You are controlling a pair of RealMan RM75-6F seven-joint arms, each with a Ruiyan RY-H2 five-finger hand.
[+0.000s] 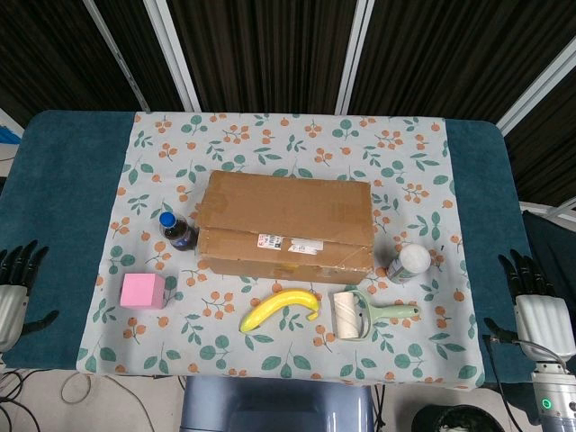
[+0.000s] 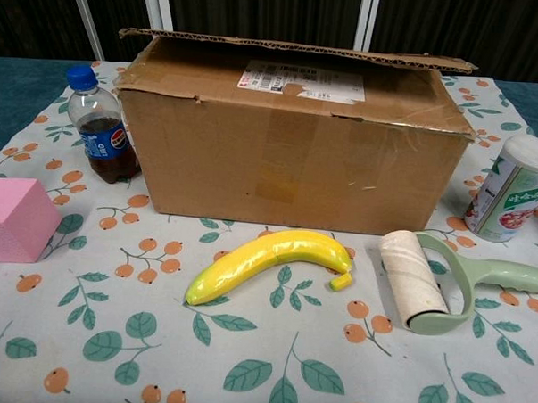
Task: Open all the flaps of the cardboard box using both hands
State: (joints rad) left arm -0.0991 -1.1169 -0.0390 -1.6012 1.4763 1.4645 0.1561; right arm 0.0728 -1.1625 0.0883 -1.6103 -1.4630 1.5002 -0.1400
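Note:
A brown cardboard box (image 1: 285, 223) lies in the middle of the flowered tablecloth, its top flaps folded down over it. In the chest view the box (image 2: 284, 153) fills the middle, and its near top flap with a white label slopes down toward the front. My left hand (image 1: 16, 288) hovers over the table's left part with fingers spread and nothing in it. My right hand (image 1: 536, 306) is off the right edge, also empty with fingers apart. Both hands are far from the box and show only in the head view.
A cola bottle (image 1: 177, 230) stands at the box's left, a pink block (image 1: 144, 290) in front of it. A banana (image 1: 280, 307) and a lint roller (image 1: 358, 314) lie before the box. A white can (image 1: 409, 263) stands at its right.

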